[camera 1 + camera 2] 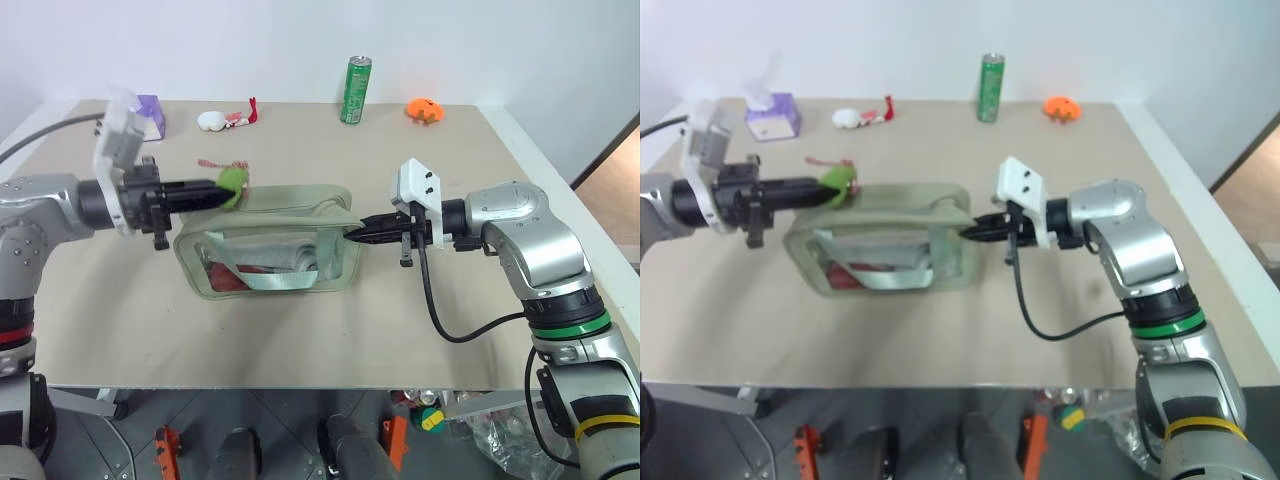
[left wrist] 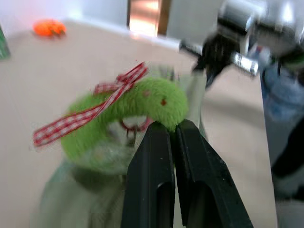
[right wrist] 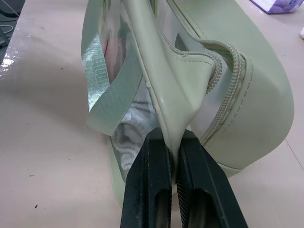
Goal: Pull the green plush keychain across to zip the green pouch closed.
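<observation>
Beige counter (image 1: 300, 340) under a white wall fills the left eye view, its front edge crossing the lower frame and its right edge running toward the upper right. Bare surface lies open in front of and to the right of the green pouch (image 1: 290, 225), which sits at centre frame. Along the far edge stand a purple tissue box (image 1: 150, 115) at upper left, a white object (image 1: 211, 121), a green can (image 1: 356, 90) whose lettering cannot be read, and an orange object (image 1: 424, 110). The left gripper (image 1: 222, 192) holds the green plush keychain (image 1: 234, 181) at the pouch's upper-left corner, fingers clamped on it. The right gripper (image 1: 352, 231) pinches the pouch's right end.

Right eye view: same layout, with clear counter (image 1: 970, 340) toward the near edge.

Left wrist view: black fingers (image 2: 149, 161) are closed together on the lower edge of the lime-green plush (image 2: 142, 107), which carries a red-and-white checked ribbon (image 2: 90, 114).

Right wrist view: fingers (image 3: 149, 180) are clamped on a fold of pale green material at the pouch's end (image 3: 251, 95). The zip teeth (image 3: 228, 61) curve beside it, the clear window (image 3: 118, 52) and a pale strap (image 3: 114, 99) below.
</observation>
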You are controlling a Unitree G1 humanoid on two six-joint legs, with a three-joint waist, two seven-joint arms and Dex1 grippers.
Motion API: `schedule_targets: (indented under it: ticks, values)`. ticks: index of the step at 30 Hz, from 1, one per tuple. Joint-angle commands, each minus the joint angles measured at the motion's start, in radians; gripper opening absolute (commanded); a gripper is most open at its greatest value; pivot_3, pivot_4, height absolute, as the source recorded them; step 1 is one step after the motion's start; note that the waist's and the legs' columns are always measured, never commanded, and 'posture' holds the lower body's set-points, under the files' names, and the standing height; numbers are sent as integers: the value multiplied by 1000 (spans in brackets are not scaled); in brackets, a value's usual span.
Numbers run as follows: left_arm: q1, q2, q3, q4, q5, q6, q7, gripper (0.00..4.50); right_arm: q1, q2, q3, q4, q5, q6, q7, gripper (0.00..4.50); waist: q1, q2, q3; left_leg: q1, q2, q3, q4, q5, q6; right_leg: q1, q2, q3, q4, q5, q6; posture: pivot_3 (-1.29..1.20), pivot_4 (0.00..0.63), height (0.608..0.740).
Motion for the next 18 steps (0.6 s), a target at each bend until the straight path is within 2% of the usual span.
schedule_targets:
  ticks: [1, 3, 4, 5, 8, 12, 18]
  values:
    - [6, 21, -14, -26, 39, -37, -30, 25, -6, -4, -23, -35, 8, -10, -8, 0, 0, 0, 0, 0, 0, 0, 0, 0, 0, 0, 0, 0, 0, 0, 0, 0, 150, 740]
    - [4, 17, -11, -23, 40, -37, -35, 25, -9, -3, -22, -32, 7, -11, -9, 0, 0, 0, 0, 0, 0, 0, 0, 0, 0, 0, 0, 0, 0, 0, 0, 0, 150, 740]
    - [-7, 13, -6, -15, 34, -25, -31, 692, -10, -2, -21, -31, 6, -11, -8, 0, 0, 0, 0, 0, 0, 0, 0, 0, 0, 0, 0, 0, 0, 0, 0, 0, 150, 740]
    - [-16, 11, 0, -10, 26, -13, -29, 882, -12, -1, -21, -29, 6, -12, -8, 0, 0, 0, 0, 0, 0, 0, 0, 0, 0, 0, 0, 0, 0, 0, 0, 0, 150, 740]
    - [-31, 3, 24, -6, 19, -9, -6, 2054, -12, 0, -20, -32, 7, -12, -8, 0, 0, 0, 0, 0, 0, 0, 0, 0, 0, 0, 0, 0, 0, 0, 0, 0, 150, 740]
    - [-45, 5, 100, -11, -63, 52, 10, 3440, -11, 1, -20, -31, 7, -14, -9, 0, -1, 0, 0, 0, 0, 0, 0, 0, 0, 0, 0, 0, 0, 0, 0, 0, 150, 740]
    - [-3, 53, 210, -35, -148, 124, 7, 3440, -13, 3, -21, -29, 7, -18, -9, 0, -1, 0, 0, 0, 1, 0, 0, 0, 0, 0, 0, 0, 0, 0, 0, 0, 150, 740]
